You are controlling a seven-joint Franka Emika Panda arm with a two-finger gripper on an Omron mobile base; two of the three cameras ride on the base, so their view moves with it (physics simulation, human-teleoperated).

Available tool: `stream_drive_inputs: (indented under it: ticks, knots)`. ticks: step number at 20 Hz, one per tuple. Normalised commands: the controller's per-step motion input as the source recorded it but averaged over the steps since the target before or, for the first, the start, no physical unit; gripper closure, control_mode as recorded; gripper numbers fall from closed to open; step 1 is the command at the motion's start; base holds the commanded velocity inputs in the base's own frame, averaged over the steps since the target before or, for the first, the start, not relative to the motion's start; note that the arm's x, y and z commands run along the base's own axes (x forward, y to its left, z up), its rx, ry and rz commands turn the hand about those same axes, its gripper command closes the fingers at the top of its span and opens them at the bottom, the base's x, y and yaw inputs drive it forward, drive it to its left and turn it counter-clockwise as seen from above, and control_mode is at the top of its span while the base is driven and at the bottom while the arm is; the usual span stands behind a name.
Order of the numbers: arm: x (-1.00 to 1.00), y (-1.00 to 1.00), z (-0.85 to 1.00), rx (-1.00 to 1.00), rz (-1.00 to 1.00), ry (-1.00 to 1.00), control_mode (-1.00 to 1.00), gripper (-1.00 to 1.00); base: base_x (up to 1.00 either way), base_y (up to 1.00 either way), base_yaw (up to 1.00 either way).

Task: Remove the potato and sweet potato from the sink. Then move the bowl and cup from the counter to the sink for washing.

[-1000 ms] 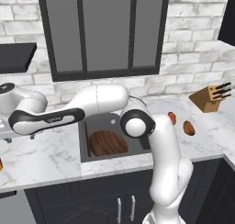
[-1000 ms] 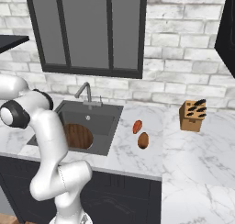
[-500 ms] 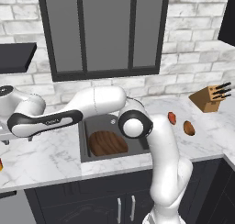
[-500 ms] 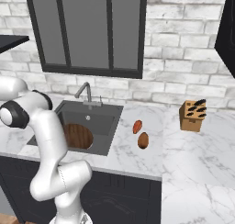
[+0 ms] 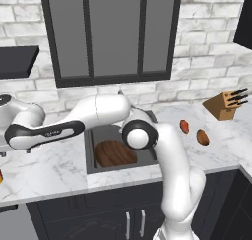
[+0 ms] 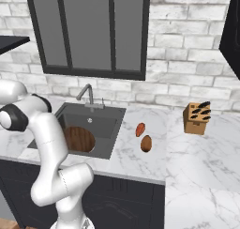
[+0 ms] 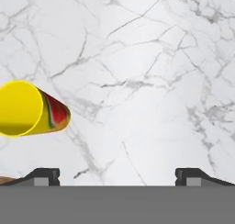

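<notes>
Yellow cup (image 7: 28,109) stands left of the spread, empty end effector (image 7: 117,175) over marble counter (image 7: 151,81).

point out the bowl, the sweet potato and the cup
bowl (image 5: 115,153), left base view, on its wooden inside, in the sink
sweet potato (image 6: 140,129), right base view, on its middle, on the counter
cup (image 7: 32,109), hand view, on its yellow opening

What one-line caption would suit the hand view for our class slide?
Open gripper above the white marble counter, with the yellow cup off to the left, outside the finger tips.
</notes>
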Motion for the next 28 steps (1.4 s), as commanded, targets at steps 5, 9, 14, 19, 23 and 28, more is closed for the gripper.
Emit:
stream_drive_inputs:
  ticks: [5,9,14,19,23,28]
  knots:
    - [0.16,0.18,-0.04,0.00,0.00,0.00,-1.00,-1.00,0.00,0.00,0.00]
    - [0.13,0.19,-0.04,0.00,0.00,0.00,-1.00,-1.00,0.00,0.00,0.00]
    - [0.07,0.20,-0.06,0.00,0.00,0.00,-1.00,-1.00,0.00,0.00,0.00]
    - [0.03,0.17,-0.06,0.00,0.00,0.00,-1.00,-1.00,0.00,0.00,0.00]
    - [0.03,0.14,-0.09,0.00,0.00,0.00,-1.00,-1.00,0.00,0.00,0.00]
    - [0.05,0.15,-0.10,0.00,0.00,0.01,-1.00,-1.00,0.00,0.00,0.00]
